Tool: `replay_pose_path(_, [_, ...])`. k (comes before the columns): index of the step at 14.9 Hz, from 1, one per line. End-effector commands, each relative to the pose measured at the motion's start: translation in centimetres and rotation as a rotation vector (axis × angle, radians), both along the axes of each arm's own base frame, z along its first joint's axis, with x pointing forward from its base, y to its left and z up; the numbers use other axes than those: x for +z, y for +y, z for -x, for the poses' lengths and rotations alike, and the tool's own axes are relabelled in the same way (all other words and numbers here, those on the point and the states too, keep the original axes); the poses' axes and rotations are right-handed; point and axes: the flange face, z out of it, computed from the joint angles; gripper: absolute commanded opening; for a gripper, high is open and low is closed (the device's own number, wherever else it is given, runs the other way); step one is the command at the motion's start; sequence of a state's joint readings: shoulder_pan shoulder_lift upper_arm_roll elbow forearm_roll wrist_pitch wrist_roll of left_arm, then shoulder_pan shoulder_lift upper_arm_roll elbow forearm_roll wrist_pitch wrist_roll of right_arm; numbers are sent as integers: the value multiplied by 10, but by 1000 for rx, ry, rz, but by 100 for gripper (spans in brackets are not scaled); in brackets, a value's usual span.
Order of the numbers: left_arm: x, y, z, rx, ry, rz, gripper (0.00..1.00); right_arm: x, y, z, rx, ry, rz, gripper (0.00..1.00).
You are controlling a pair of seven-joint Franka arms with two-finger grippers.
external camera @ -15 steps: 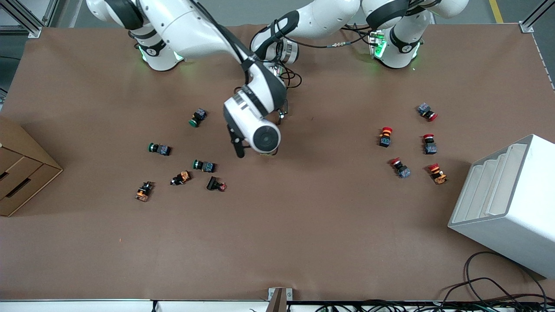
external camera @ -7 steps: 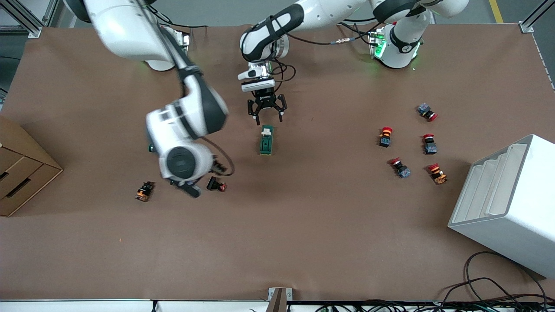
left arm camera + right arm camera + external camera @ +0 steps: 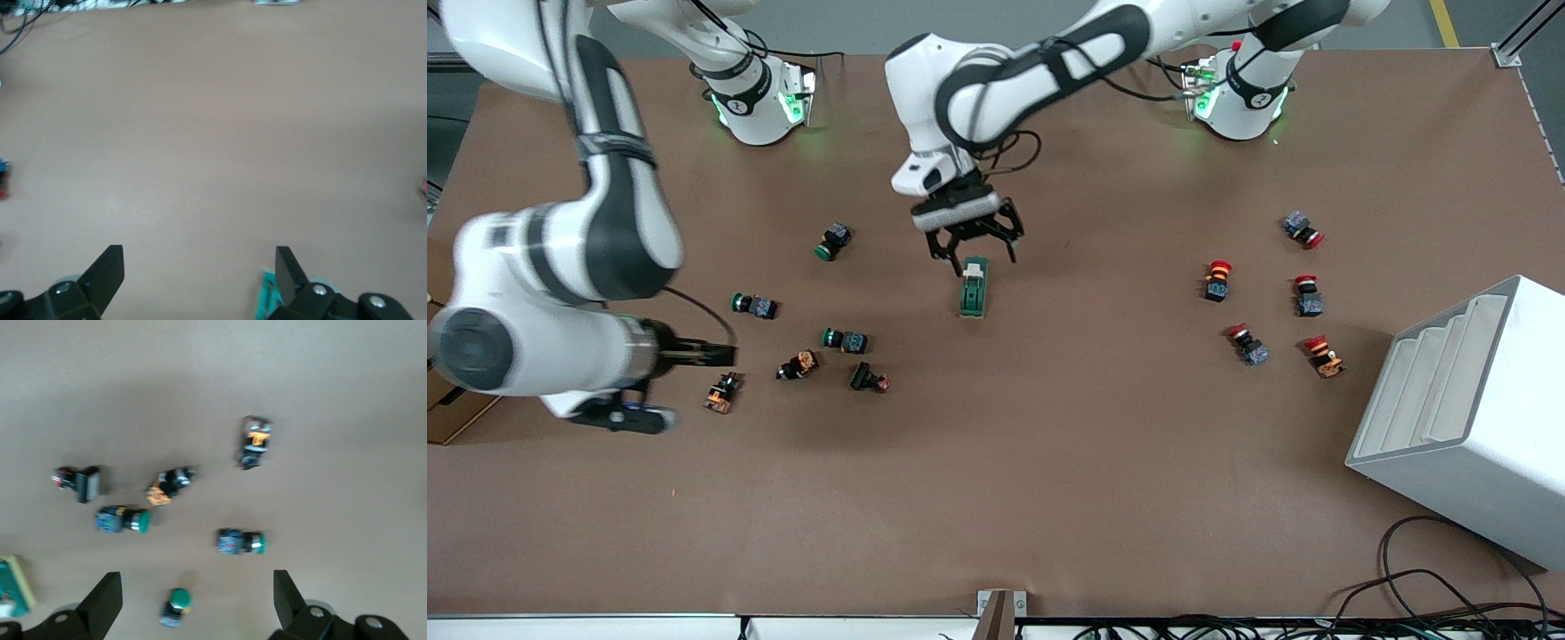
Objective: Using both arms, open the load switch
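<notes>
The load switch (image 3: pixel 972 289), a dark green block with a white lever at its end farther from the front camera, lies on the brown table near the middle. My left gripper (image 3: pixel 971 248) hangs open high above the table. In the left wrist view only a teal sliver of the load switch (image 3: pixel 267 304) shows beside one finger, with the left gripper (image 3: pixel 199 277) spread wide over bare table. My right gripper (image 3: pixel 701 353) is open near the right arm's end of the table, by the push buttons. The right wrist view catches the load switch (image 3: pixel 13 588) at its edge, well away from the right gripper (image 3: pixel 197 600).
Green push buttons (image 3: pixel 833 240) (image 3: pixel 754 306) (image 3: pixel 845 339) and orange and black ones (image 3: pixel 798 364) (image 3: pixel 723 392) (image 3: pixel 870 380) lie scattered toward the right arm's end. Several red buttons (image 3: pixel 1216 280) sit toward the left arm's end, near a white rack (image 3: pixel 1467 418). Cables (image 3: pixel 1449 587) trail at the front edge.
The right arm swung off the load switch toward its own end of the table, uncovering the switch. The left gripper rose higher above the table, still open.
</notes>
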State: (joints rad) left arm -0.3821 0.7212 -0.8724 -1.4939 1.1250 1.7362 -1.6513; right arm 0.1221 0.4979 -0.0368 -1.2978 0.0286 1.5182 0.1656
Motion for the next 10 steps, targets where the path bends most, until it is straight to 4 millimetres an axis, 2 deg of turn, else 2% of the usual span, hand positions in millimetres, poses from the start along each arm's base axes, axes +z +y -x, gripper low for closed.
replay_pose_path(1, [51, 45, -43, 35, 94, 0, 100, 25, -23, 16, 111, -12, 26, 100])
replay_pose_path(3, [80, 87, -84, 58, 166, 24, 100, 45, -62, 19, 138, -28, 6, 100])
replay_pose_path(5, [101, 121, -117, 76, 204, 54, 100, 63, -86, 24, 169, -51, -5, 100])
replay_pose_path(8, [120, 178, -160, 110, 258, 94, 100, 77, -113, 24, 137, -80, -2, 100])
replay_pose_path(9, [138, 199, -173, 119, 273, 130, 100, 77, -118, 25, 125, -71, -4, 100])
replay_pose_path(10, [153, 206, -173, 88, 304, 156, 100, 81, -121, 26, 119, -77, -12, 100])
